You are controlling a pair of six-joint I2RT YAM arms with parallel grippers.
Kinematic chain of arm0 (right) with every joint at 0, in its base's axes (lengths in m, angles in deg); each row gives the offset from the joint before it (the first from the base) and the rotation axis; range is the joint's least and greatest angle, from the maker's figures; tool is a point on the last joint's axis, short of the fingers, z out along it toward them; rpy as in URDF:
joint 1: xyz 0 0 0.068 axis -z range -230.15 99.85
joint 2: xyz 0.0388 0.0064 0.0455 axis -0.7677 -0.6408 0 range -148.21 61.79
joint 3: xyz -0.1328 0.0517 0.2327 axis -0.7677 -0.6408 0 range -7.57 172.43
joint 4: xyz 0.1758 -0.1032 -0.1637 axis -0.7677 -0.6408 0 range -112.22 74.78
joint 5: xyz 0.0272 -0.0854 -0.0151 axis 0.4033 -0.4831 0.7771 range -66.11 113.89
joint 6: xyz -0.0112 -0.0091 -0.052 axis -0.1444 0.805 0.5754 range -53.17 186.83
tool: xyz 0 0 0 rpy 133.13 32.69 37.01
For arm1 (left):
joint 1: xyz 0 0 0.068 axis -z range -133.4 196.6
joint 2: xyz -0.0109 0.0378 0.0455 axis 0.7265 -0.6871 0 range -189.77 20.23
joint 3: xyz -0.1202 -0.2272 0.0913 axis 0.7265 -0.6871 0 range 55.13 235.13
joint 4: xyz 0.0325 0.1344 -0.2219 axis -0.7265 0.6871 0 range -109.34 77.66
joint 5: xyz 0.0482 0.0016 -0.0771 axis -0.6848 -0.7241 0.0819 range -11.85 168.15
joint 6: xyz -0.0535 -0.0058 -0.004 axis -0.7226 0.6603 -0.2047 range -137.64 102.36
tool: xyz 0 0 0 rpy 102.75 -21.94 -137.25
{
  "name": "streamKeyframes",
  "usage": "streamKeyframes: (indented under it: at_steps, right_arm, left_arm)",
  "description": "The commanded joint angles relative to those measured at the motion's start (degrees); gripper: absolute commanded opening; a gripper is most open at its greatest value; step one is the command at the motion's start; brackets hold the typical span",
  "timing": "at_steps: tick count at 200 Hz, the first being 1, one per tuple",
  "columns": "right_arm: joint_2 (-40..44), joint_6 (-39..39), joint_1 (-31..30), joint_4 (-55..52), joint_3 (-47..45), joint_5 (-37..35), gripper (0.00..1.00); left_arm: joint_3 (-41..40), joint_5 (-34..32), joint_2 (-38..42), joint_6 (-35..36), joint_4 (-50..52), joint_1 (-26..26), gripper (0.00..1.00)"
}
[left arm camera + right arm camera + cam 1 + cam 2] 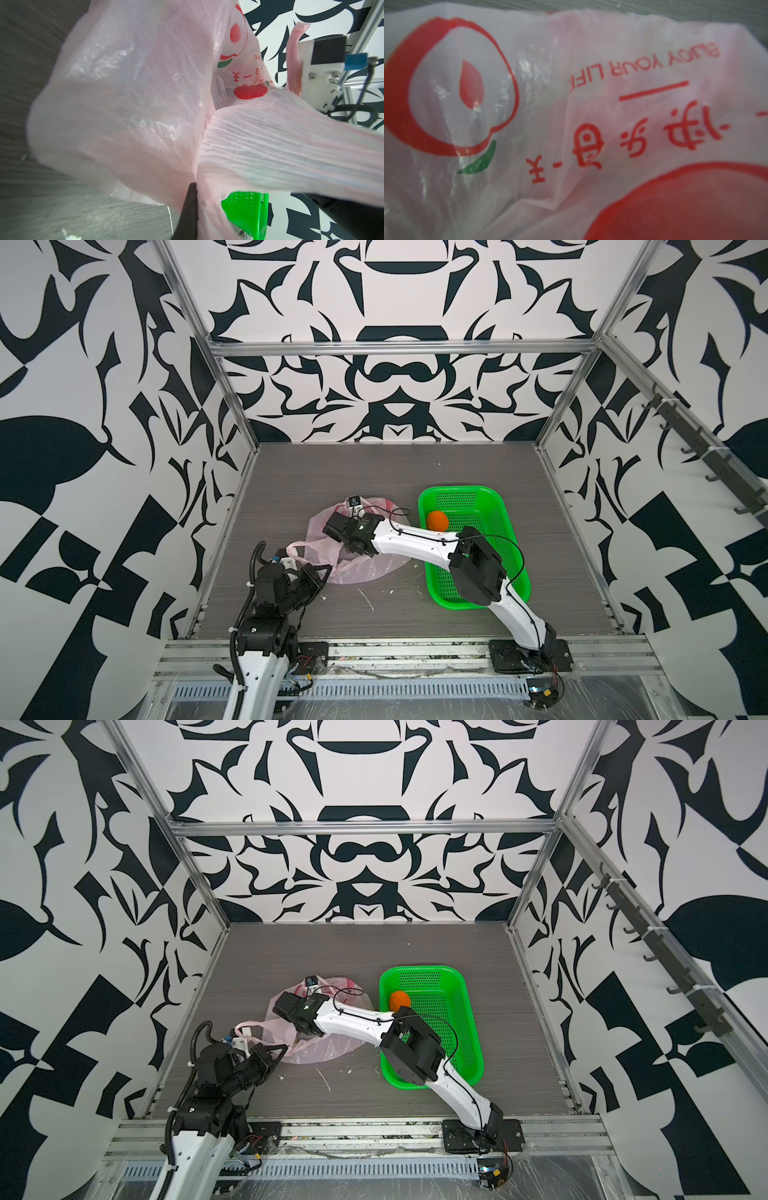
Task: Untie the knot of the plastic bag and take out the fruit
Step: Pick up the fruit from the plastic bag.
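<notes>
Top views: grey tabletop [353, 472], patterned walls [395, 385]

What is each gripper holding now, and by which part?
Left gripper is shut on the plastic bag near a loop handle; right gripper: cannot tell.

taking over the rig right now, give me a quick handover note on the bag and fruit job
Left gripper: shut, pinching the plastic bag by a handle loop.
Right gripper: at the bag's far side, camera pressed close to the film; open or shut unclear.
Done: no knot in view; one orange lies in the green basket.
Left: the other fruit, not clearly visible, probably inside the bag.
</notes>
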Motion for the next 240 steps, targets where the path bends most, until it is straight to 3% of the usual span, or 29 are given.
streamKeyframes:
  at_steps: [1,153,213,240]
  right_arm:
    - [-1.33,-0.12,0.28,-1.15,1.20,1.42,0.65]
    - [1.45,-2.32,-0.45,-1.33,-4.50,3.63,0.71]
    - [3.14,-3.03,-0.98,-1.36,-6.17,3.25,0.56]
    - [4.18,-3.03,-1.33,-1.81,-6.52,3.51,0.63]
  left_arm:
    - [-1.89,0.38,0.13,-0.06,0.72,-0.02,0.00]
    - [-1.22,0.34,0.34,-0.04,0.11,-0.01,0.00]
    - [-1.13,0.16,0.13,0.02,-0.14,-0.01,0.00]
    - [-1.05,-0.02,0.07,-0.01,-0.51,-0.01,0.00]
